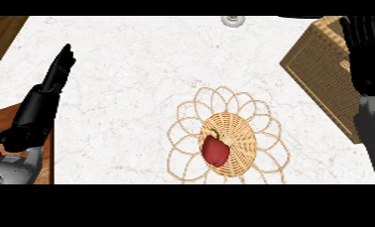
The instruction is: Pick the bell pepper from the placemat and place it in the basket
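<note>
The red bell pepper (pixel 215 150) lies untouched on the woven placemat (pixel 253 122) at lower centre, the basket (pixel 322 67) at upper right unfilled, left hand (pixel 58 70) straight-fingered, right hand (pixel 359 42) indistinct.

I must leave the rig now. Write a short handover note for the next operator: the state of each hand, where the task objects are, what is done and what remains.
Left hand: open, fingers straight, resting over the counter at the view's left, holding nothing.
Right hand: at the view's right edge, above the basket; its fingers cannot be judged from here.
Bell pepper: red, lying on the woven placemat, near its centre; no hand touches it.
Basket: at the right of the counter, partly behind the right arm; no pepper seen in it.
Done: nothing yet.
Left: grasp the pepper, carry it to the basket, release it there.
</note>
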### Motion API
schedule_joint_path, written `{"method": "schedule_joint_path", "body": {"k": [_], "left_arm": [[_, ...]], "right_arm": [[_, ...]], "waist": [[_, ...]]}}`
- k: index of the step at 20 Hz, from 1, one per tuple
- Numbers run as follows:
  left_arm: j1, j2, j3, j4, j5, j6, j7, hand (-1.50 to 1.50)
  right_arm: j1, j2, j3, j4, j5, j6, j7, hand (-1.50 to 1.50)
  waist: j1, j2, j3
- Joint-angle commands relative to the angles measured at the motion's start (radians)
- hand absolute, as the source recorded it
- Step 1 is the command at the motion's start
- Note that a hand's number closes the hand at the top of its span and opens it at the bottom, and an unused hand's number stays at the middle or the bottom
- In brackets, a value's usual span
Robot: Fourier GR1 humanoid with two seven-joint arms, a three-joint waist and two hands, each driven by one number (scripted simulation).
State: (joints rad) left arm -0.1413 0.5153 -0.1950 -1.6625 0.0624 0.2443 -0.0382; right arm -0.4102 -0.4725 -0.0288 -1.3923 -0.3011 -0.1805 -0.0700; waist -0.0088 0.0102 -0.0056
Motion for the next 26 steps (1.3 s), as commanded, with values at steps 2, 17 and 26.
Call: {"method": "schedule_joint_path", "body": {"k": [2, 17, 26], "left_arm": [[-0.024, -0.031, 0.045, 0.072, 0.051, -0.028, 0.089, 0.0], [-0.017, -0.07, 0.101, 0.242, 0.22, -0.107, 0.222, 0.0], [-0.004, -0.071, 0.116, 0.259, 0.215, -0.1, 0.217, 0.0]], "right_arm": [[0.032, 0.023, 0.055, -0.147, 0.039, 0.013, 0.0, 1.5], [-0.201, 0.344, 0.761, -0.154, 0.876, -0.219, 0.407, -1.5], [-0.495, 0.397, 0.76, -0.049, 1.052, 0.202, 1.072, -1.5]], "waist": [[-0.001, -0.012, 0.005], [0.029, -0.017, 0.0], [-0.006, -0.04, -0.004]]}}
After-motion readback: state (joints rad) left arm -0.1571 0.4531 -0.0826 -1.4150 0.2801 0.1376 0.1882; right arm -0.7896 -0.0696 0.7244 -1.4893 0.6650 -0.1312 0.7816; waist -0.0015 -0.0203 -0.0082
